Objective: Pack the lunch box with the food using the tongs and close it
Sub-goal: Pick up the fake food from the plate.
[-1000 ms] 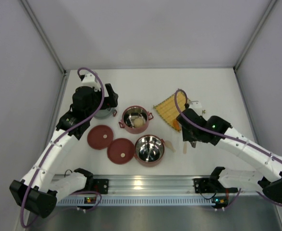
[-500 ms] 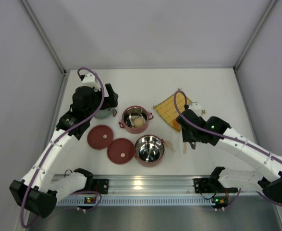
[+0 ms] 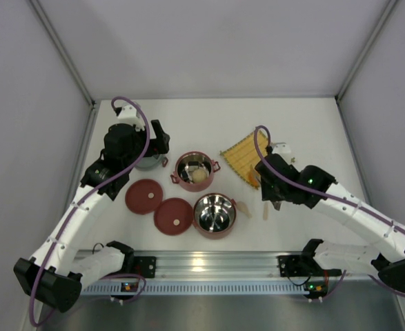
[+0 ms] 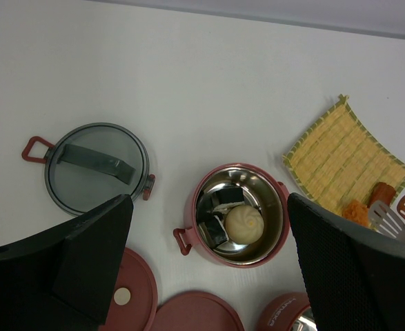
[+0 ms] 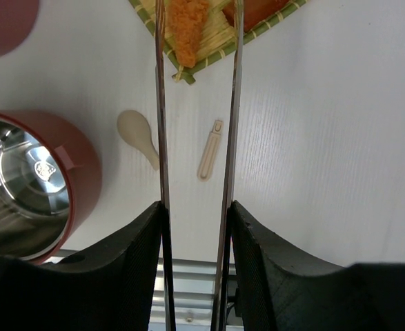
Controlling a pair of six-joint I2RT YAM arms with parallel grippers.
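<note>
Inside the lunch box (image 5: 83, 181) sits an illegible stamp (image 5: 43, 168).

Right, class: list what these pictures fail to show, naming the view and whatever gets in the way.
Tongs, tips: right wrist view, cut off by the top edge.
Mat, right part: top view, mostly under the right arm.
Near bowl: left wrist view, cut by the bottom edge.
Grey lid: top view, partly covered by the left arm.
Far bowl, contents: top view, too small.
</note>
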